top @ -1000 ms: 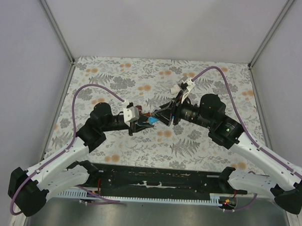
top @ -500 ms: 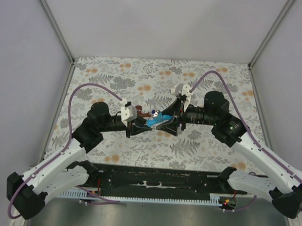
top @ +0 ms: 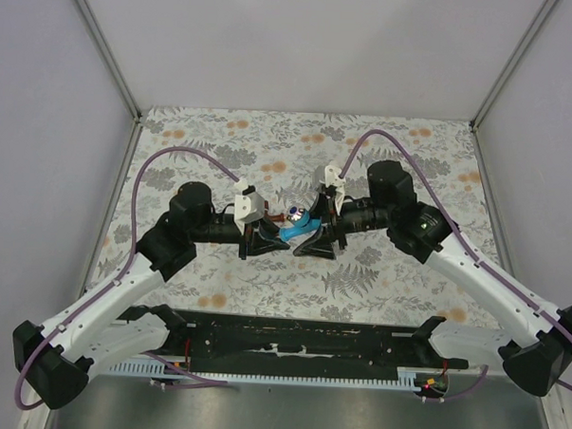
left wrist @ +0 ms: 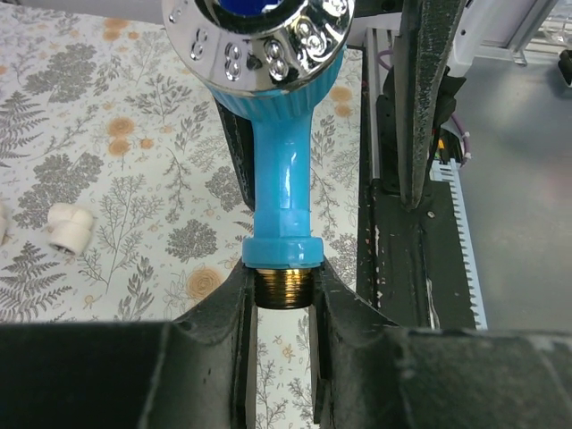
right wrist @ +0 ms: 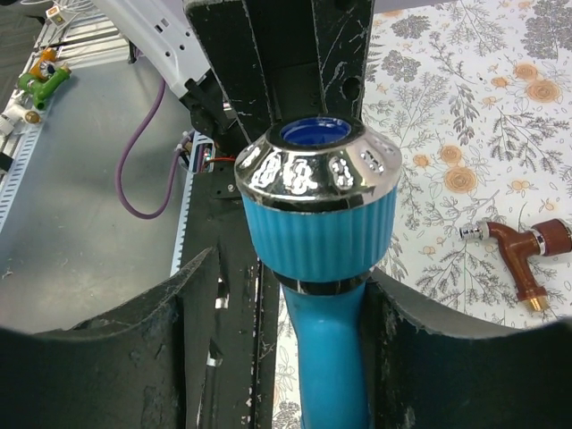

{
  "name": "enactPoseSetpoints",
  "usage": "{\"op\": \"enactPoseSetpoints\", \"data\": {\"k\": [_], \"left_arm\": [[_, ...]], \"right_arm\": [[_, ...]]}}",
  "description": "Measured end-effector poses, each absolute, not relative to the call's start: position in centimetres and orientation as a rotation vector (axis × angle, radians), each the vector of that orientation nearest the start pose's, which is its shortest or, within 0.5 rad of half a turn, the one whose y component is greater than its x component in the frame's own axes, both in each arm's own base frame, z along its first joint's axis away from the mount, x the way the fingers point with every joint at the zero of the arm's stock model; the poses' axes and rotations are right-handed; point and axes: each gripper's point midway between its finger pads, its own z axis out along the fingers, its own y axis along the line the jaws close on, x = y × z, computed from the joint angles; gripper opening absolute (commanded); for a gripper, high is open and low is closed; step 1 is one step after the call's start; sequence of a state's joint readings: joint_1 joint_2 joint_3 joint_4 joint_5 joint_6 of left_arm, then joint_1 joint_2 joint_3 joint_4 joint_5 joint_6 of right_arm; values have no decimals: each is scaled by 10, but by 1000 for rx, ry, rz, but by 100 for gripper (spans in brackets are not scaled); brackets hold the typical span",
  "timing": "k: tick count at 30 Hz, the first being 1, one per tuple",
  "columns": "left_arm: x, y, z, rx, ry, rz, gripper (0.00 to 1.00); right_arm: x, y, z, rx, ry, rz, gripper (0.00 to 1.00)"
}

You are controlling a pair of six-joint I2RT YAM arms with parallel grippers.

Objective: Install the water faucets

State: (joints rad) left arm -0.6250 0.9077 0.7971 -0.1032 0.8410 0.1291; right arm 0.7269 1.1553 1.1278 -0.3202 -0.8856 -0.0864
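left fingers (left wrist: pixel 223 344) pinch the brass thread of the blue faucet (left wrist: pixel 279 192), held between the two arms; right fingers (right wrist: pixel 183 331) stand apart, astride its smooth body. the right wrist view and the top view show the red-brown faucet (right wrist: pixel 523 250) lying on the desk (top: pixel 270 147); only the left wrist view shows a white fitting (left wrist: pixel 70 228). two faucets, one whole fitting.
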Motion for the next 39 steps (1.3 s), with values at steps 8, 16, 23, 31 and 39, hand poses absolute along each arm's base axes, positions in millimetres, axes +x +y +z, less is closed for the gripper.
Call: {"op": "enactPoseSetpoints", "data": {"k": [8, 16, 23, 31, 39], "left_arm": [[159, -274, 270, 1231, 1419, -1116, 2], [155, -273, 268, 1241, 1430, -1132, 2], [152, -274, 269, 1227, 1446, -1162, 2], [176, -266, 282, 1019, 1517, -1040, 97], [219, -240, 286, 769, 1672, -810, 100]], "right_arm": [[155, 317, 300, -1338, 1500, 1278, 54], [158, 319, 297, -1331, 1521, 1290, 38], [160, 320, 299, -1312, 1530, 1314, 0], [174, 310, 300, -1209, 1582, 1250, 0], [223, 250, 296, -848, 1772, 954, 0]]}}
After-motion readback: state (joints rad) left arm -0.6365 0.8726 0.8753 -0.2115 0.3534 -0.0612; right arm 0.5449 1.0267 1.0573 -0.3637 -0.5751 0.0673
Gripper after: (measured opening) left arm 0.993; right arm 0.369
